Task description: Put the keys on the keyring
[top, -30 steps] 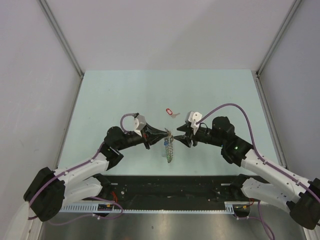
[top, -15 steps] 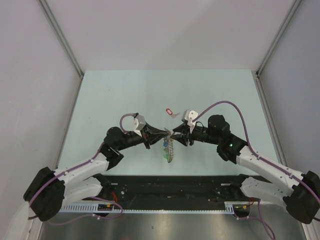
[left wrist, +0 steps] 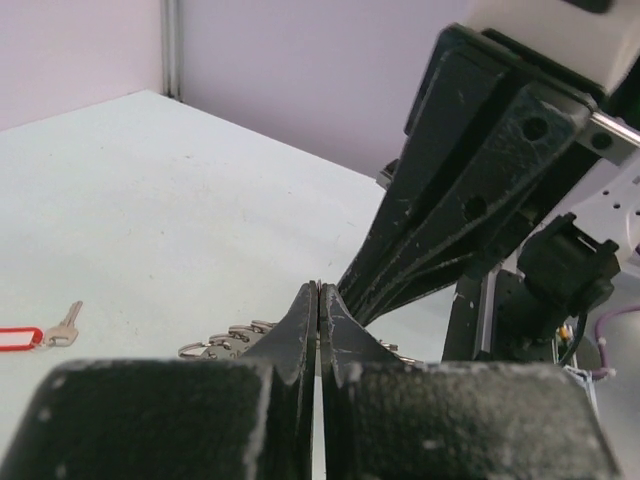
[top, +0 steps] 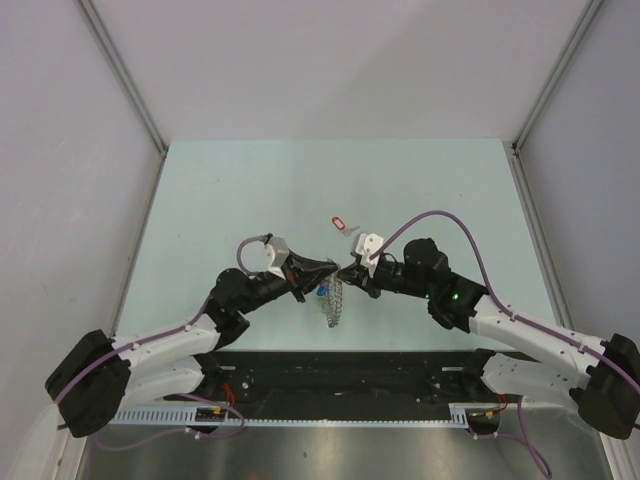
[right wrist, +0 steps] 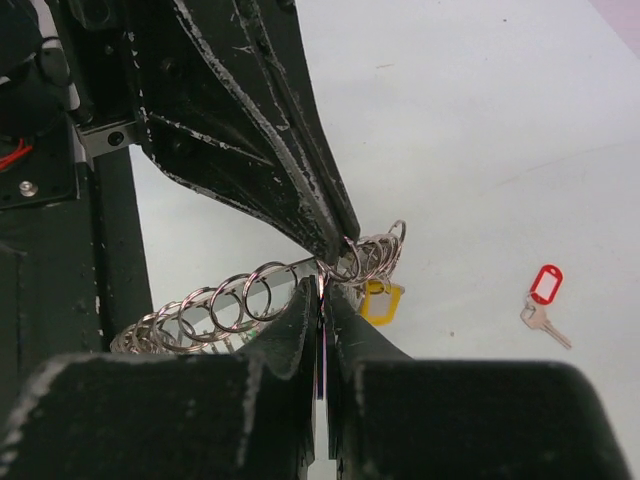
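Fingers of the right gripper (top: 347, 270): pressed together now, where a second ago they stood well apart. At the bottom centre of the right wrist view they meet on the wire. The wire is caught between them.
Fingers of the left gripper (top: 332, 268): shut, as they were. In the centre of the right wrist view their tips pinch the keyring (top: 337, 300) at its bunch of small rings.
The two arms: the right one has swung in toward the left. The two sets of tips now sit touching or just beside each other at the centre of the top view.
Where the keyring is: it hangs from those tips and trails toward the lower edge of the top view. Many split rings (right wrist: 240, 300) are strung along it, and a yellow tag (right wrist: 378, 302) dangles beneath.
The red-tagged key (top: 341, 223): it lies flat on the table (top: 220, 190) just above centre in the top view. It is beyond the grippers, apart from them and touched by neither.
What the change means: we judge that the hoop is now being steadied from both sides. That hold would suit prying it open or re-gripping it.
What is left: the red-tagged key is not yet on the hoop, so one gripper would have to let go to fetch it.
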